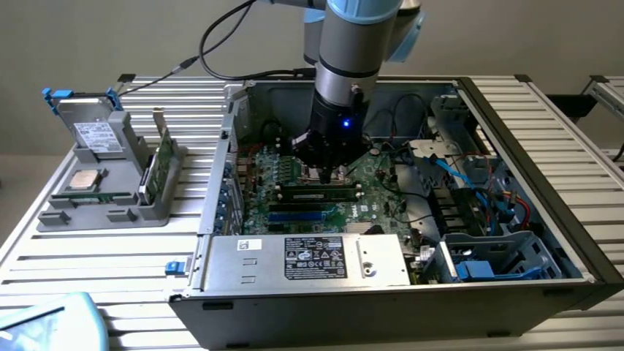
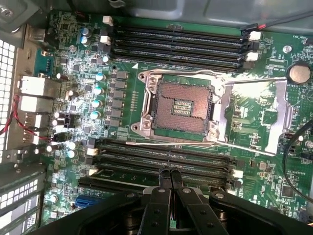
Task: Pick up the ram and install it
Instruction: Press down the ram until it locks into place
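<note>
Dark-green ram [image 1: 314, 195] with pale label, green motherboard [image 2: 274, 117], black gripper [image 2: 170, 177], silver-grey computer case [image 1: 546, 146]

Two ram sticks [image 1: 314, 194], one computer case [image 1: 546, 146], one parts holder [image 1: 107, 212].

So the gripper [image 1: 326, 172] is down inside the open PC case [image 1: 546, 219], right over the motherboard [image 1: 292, 208]. One ram [image 1: 314, 194] stick sits in a slot just below it. A grey parts holder [image 1: 107, 197] sits on the bench [image 1: 98, 256] toward the exterior view's left.
</note>
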### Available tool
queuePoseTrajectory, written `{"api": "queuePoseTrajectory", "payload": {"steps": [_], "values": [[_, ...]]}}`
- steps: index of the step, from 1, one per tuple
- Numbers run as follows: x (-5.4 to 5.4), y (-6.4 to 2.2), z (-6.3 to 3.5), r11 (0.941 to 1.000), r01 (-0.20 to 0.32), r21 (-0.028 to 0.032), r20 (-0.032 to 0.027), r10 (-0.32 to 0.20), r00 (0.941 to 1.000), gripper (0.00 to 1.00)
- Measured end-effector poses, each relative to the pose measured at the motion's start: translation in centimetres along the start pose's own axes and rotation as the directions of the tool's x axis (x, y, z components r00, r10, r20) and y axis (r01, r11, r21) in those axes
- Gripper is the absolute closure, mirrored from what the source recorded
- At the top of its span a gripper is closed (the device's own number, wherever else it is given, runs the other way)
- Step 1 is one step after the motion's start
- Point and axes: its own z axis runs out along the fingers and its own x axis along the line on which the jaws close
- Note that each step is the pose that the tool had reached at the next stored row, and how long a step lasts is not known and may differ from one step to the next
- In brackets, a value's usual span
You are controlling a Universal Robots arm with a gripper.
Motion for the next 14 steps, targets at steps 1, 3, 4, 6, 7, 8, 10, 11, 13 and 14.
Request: {"api": "queuePoseTrajectory", "payload": {"steps": [1, 3, 4, 6, 7, 8, 10, 11, 13, 14], "values": [[0.02, 0.00, 0.00, 1.0000, -0.007, -0.0001, 0.0005, 0.007, 1.0000, 0.90], [0.04, 0.00, 0.00, 1.0000, -0.010, 0.0005, 0.0008, 0.010, 1.0000, 0.90], [0.03, 0.01, 0.00, 1.0000, -0.010, 0.0007, 0.0008, 0.010, 1.0000, 0.90], [0.03, 0.02, 0.01, 1.0000, -0.010, 0.0006, 0.0008, 0.010, 1.0000, 0.90], [0.03, 0.02, 0.01, 1.0000, -0.010, 0.0006, 0.0008, 0.010, 1.0000, 0.90], [0.03, 0.02, 0.00, 1.0000, -0.010, 0.0007, 0.0007, 0.010, 1.0000, 0.90], [0.03, 0.03, 0.00, 1.0000, -0.010, 0.0008, 0.0007, 0.010, 1.0000, 0.90], [0.03, 0.03, 0.00, 1.0000, -0.010, 0.0007, 0.0007, 0.010, 1.0000, 0.90], [0.03, 0.03, 0.00, 1.0000, -0.010, 0.0006, 0.0008, 0.010, 1.0000, 0.90], [0.03, 0.03, 0.00, 1.0000, -0.010, 0.0006, 0.0008, 0.010, 1.0000, 0.90]]}}
